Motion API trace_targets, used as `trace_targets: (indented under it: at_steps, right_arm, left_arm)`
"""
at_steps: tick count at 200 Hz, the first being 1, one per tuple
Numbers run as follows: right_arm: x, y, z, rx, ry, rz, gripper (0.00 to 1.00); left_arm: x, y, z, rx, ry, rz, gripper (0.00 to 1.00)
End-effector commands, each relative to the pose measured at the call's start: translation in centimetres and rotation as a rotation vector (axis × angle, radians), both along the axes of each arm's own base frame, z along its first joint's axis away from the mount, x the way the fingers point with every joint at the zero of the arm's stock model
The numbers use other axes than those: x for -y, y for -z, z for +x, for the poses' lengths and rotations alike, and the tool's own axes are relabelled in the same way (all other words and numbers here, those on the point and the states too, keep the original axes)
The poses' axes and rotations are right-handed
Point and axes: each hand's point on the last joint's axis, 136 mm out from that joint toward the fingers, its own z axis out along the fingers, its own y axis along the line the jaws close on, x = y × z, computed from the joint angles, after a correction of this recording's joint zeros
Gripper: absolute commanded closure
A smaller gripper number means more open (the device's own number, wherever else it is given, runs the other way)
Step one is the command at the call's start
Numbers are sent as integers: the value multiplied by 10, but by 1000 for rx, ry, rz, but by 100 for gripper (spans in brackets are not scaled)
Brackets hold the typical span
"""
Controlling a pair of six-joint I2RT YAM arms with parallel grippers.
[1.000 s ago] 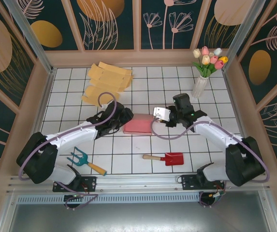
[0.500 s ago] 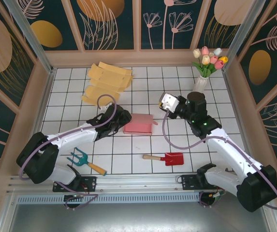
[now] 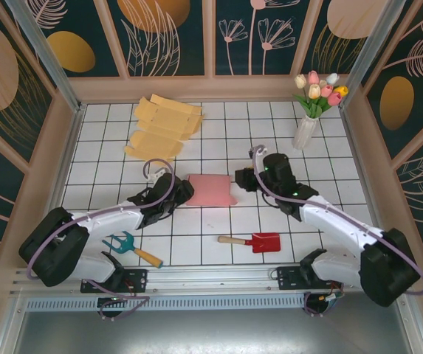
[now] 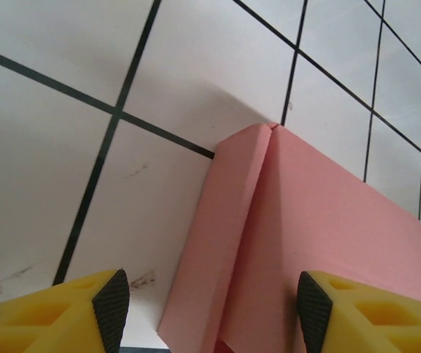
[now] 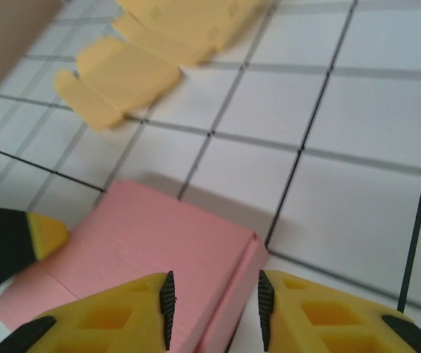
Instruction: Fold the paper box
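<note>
The pink paper box (image 3: 211,190) lies closed and flat on the tiled table. In the left wrist view the paper box (image 4: 306,243) has its left end wall between my open left gripper (image 4: 211,312), whose fingers (image 4: 111,309) stand well apart and off it. My left gripper (image 3: 178,193) sits at the box's left end. My right gripper (image 3: 242,179) is above the right end. In the right wrist view the right gripper (image 5: 214,309) is open, above the right edge of the box (image 5: 159,250) without touching it.
A pile of flat yellow box blanks (image 3: 163,125) lies at the back left, also seen as yellow blanks (image 5: 151,51). A vase of tulips (image 3: 307,125) stands back right. A red trowel (image 3: 259,241) and a teal hand rake (image 3: 126,243) lie near the front.
My right gripper rose and turned, and now hovers above the box's right end with its jaws widening. The box's top now lies flat. The left gripper drew back slightly left.
</note>
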Motion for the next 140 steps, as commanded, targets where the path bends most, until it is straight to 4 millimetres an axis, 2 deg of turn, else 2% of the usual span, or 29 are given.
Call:
trace_targets:
  at_steps: [1,43,72,105,140]
  right_arm:
    - [7,29,-6,-122,149,8,60]
    - [-8,41,-5,-121,166,28,57]
    - [-21,55,0,-142,147,-27,56]
    - [-32,73,5,-162,139,-58,55]
    - [-37,81,6,-162,144,-38,55]
  left_arm:
    - [-3,-7,4,61,-7,3,36]
    - [-3,5,2,54,4,14,36]
    - [-6,12,1,48,7,38,36]
    - [-12,15,2,58,-6,69,36]
    - [-14,12,5,76,0,103,35]
